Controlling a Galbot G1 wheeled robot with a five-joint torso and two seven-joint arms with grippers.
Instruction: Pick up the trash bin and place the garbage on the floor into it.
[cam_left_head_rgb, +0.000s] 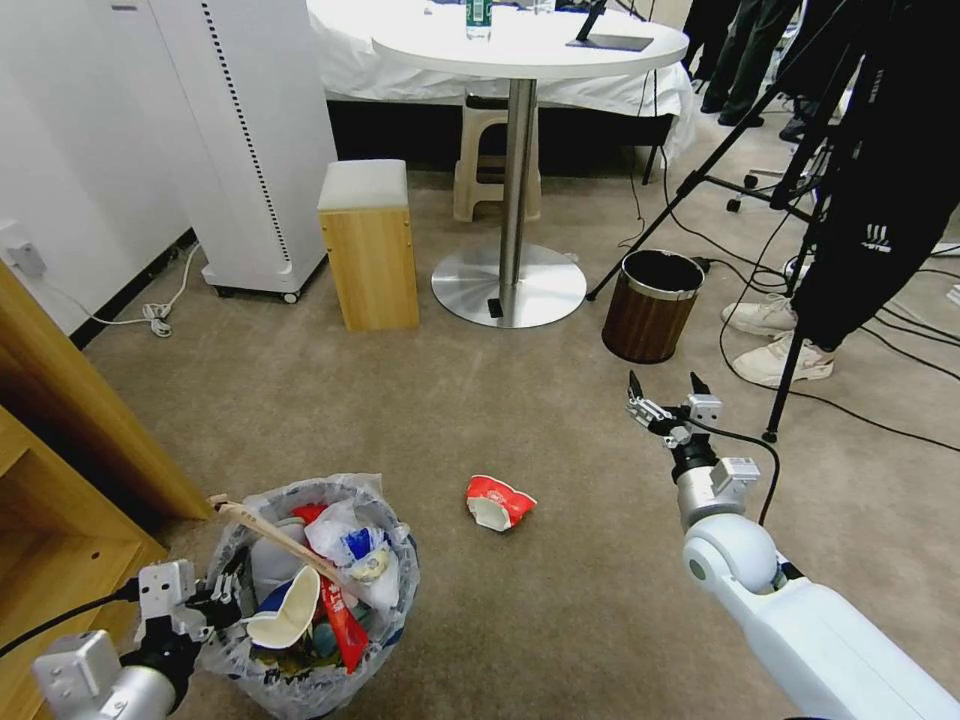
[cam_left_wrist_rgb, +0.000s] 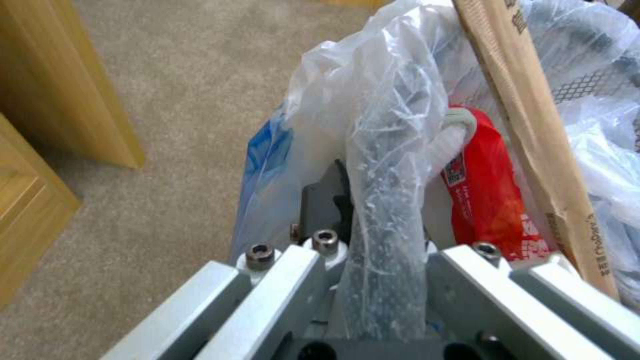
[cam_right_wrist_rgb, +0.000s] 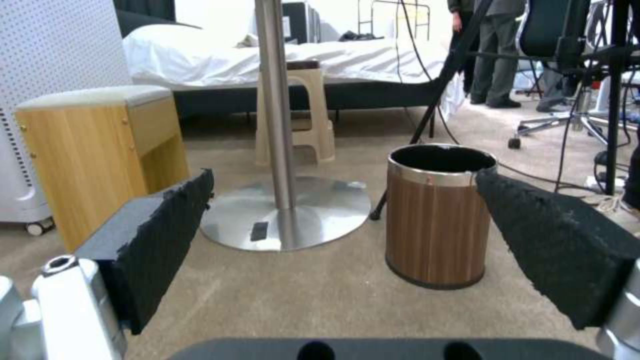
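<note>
The trash bin (cam_left_head_rgb: 322, 660), black with a crinkly translucent bag, stands at the lower left on the beige floor (cam_left_head_rgb: 560, 610). It is piled with garbage: a paper cup (cam_left_head_rgb: 288, 610), a red wrapper (cam_left_head_rgb: 345, 625) and a wooden stick (cam_left_head_rgb: 280, 540). My left gripper (cam_left_head_rgb: 215, 592) is shut on the bin's left rim (cam_left_wrist_rgb: 387, 200), with the red wrapper (cam_left_wrist_rgb: 490, 200) and the stick (cam_left_wrist_rgb: 527, 125) just beyond it. One crushed red-and-white paper cup (cam_left_head_rgb: 498, 502) lies on the carpet to the bin's right. My right gripper (cam_left_head_rgb: 668, 395) hovers open beyond that cup, its pads (cam_right_wrist_rgb: 160, 235) wide apart and holding nothing.
A brown wood-grain bin (cam_left_head_rgb: 652, 305) with a metal rim stands just past the right gripper (cam_right_wrist_rgb: 437, 225). A round table's steel base (cam_left_head_rgb: 508, 285), a wooden stool box (cam_left_head_rgb: 370, 250) and a wooden cabinet (cam_left_head_rgb: 70, 470) ring the area. Tripod legs, cables and a person's shoes (cam_left_head_rgb: 780, 345) crowd the right.
</note>
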